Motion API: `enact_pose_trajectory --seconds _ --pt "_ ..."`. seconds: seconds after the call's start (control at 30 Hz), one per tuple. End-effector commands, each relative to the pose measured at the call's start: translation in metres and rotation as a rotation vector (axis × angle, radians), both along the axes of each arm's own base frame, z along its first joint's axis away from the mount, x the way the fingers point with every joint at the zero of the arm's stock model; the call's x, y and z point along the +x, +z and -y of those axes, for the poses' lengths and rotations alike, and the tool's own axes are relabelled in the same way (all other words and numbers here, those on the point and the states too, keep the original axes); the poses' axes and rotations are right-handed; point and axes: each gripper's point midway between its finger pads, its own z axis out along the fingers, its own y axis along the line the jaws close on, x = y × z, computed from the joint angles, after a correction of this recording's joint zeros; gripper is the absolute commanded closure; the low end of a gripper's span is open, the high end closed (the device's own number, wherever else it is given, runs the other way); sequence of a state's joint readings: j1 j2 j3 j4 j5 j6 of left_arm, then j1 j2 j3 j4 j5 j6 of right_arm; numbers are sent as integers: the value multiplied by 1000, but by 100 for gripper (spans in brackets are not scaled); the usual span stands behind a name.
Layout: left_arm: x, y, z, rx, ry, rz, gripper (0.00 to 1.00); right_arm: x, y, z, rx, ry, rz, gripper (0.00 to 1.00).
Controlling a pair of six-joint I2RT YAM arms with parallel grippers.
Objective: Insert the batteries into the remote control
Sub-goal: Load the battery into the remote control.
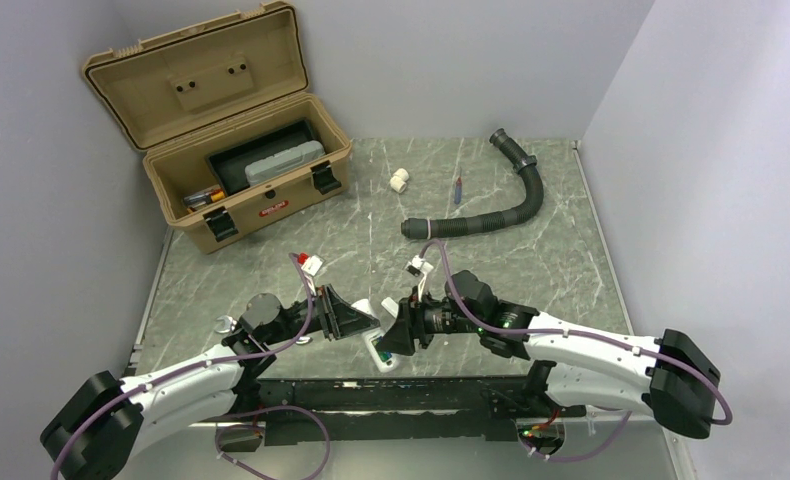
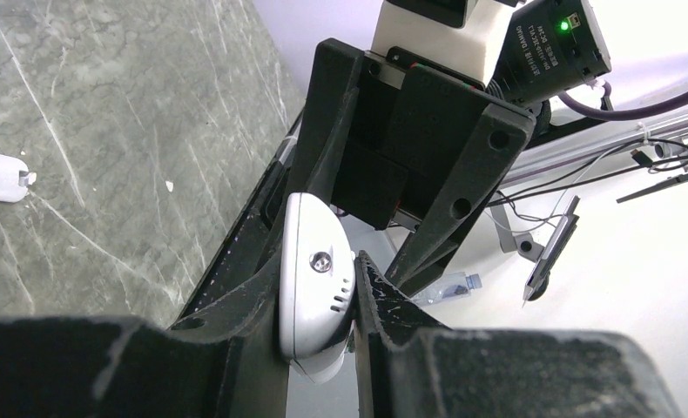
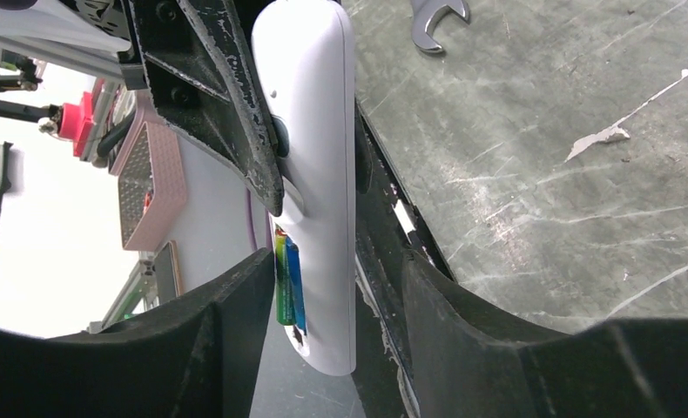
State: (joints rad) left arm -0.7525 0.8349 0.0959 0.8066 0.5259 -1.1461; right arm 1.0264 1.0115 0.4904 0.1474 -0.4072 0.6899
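White remote control (image 3: 314,174), back open, green and blue batteries (image 3: 286,283) seated side by side. Left end effector (image 2: 319,270) pinching it; right end effector (image 3: 336,270) spread astride its end. Well apart from toolbox (image 1: 271,205), arms' side.

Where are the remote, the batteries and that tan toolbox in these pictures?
remote control (image 3: 319,157), right wrist view, on its white body.
batteries (image 3: 281,292), right wrist view, on the green one.
toolbox (image 1: 206,75), top external view, on its open lid.
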Motion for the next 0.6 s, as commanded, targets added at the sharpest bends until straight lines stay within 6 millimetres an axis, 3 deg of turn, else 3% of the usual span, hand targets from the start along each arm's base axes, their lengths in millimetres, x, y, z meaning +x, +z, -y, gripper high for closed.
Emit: enact_pose_trajectory --seconds 0.0,0.57 --pt "0 26 2 -69 -6 68 100 -2 13 -7 51 23 9 45" --pt "0 27 2 -72 -6 65 100 -3 3 -11 15 46 -2 80"
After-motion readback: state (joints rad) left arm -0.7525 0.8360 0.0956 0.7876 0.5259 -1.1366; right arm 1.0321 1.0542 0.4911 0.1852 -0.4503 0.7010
